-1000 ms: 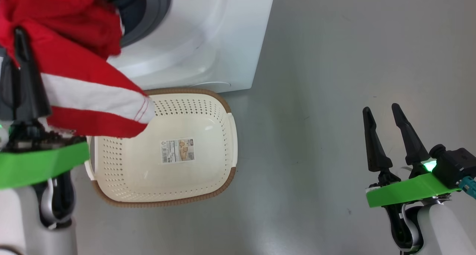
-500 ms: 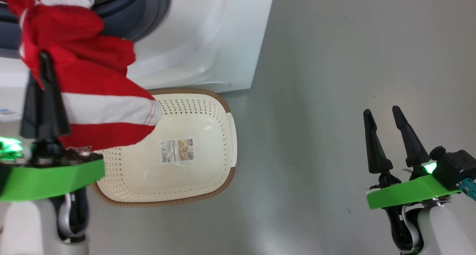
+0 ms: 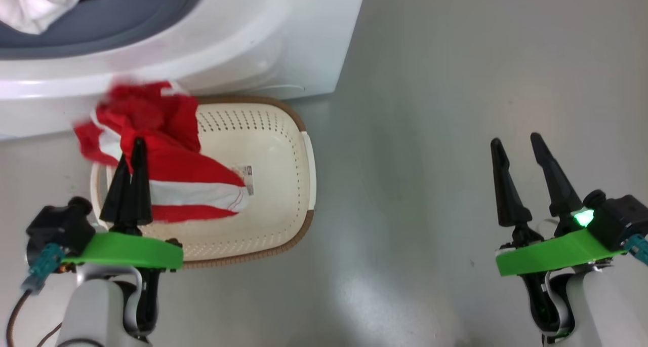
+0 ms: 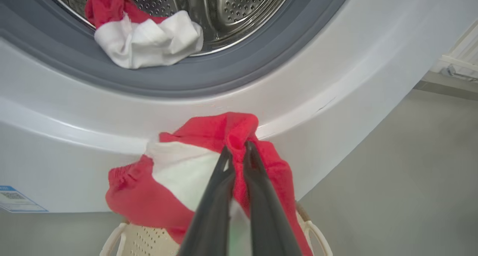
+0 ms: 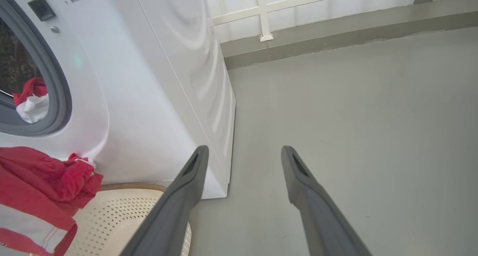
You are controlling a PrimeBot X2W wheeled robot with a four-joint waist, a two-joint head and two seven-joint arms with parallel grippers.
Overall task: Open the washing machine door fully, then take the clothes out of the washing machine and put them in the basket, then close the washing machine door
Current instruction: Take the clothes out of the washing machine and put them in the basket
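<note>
The left gripper [image 3: 132, 149] is hanging over the left half of the basket [image 3: 283, 134], its jaws clenching a bunched red garment [image 3: 177, 172] with white stripes, which is draping down over the basket's inside and hiding part of the paper label [image 3: 248, 177] there. The basket is sitting on the grey floor [image 3: 455, 83] just beside the foot of the washing machine [image 3: 283, 43], and above the basket 1 more red-and-white garment [image 4: 145, 39] is lying on the grey rubber ring [image 4: 261, 69] at the drum's mouth. The right gripper [image 3: 515, 138] is hovering well to the basket's right, jaws spread wide and gripping nothing.
</note>
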